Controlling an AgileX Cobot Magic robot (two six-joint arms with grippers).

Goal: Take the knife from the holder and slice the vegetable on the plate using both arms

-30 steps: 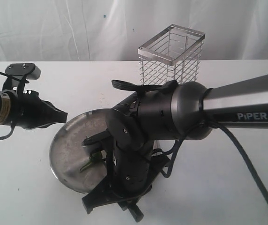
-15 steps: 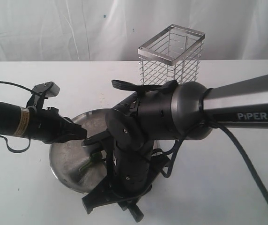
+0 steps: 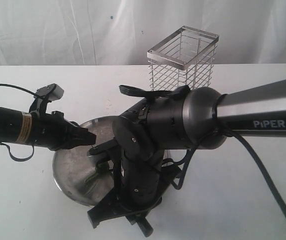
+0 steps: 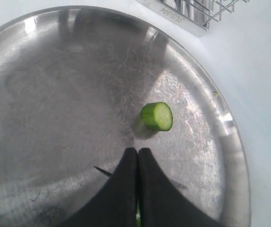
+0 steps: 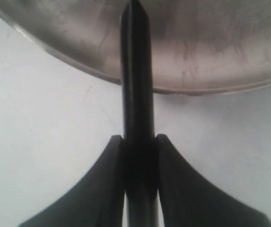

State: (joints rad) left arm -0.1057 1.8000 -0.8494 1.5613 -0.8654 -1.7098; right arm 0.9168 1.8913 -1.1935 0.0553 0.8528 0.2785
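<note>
The steel plate (image 3: 68,167) lies at the front left, also seen as the plate (image 4: 55,94). A cut green vegetable piece (image 4: 157,116) rests on it, just beyond my left gripper (image 4: 138,150), which is shut. A green sliver shows through the gap low between its fingers; I cannot tell if it is held. From outside, the left gripper (image 3: 89,137) hovers over the plate and a bit of vegetable (image 3: 90,176) shows below. My right gripper (image 5: 139,142) is shut on the black knife (image 5: 135,71), which points over the plate rim (image 5: 197,87).
The wire holder (image 3: 183,57) stands at the back of the white table, its base also visible as the holder (image 4: 192,12). The bulky right arm (image 3: 183,120) hides the plate's right side. A black cable (image 3: 268,180) trails off to the front right.
The left arm has swung in from the left over the plate and its gripper now sits close to the right arm. The right arm has stayed still.
</note>
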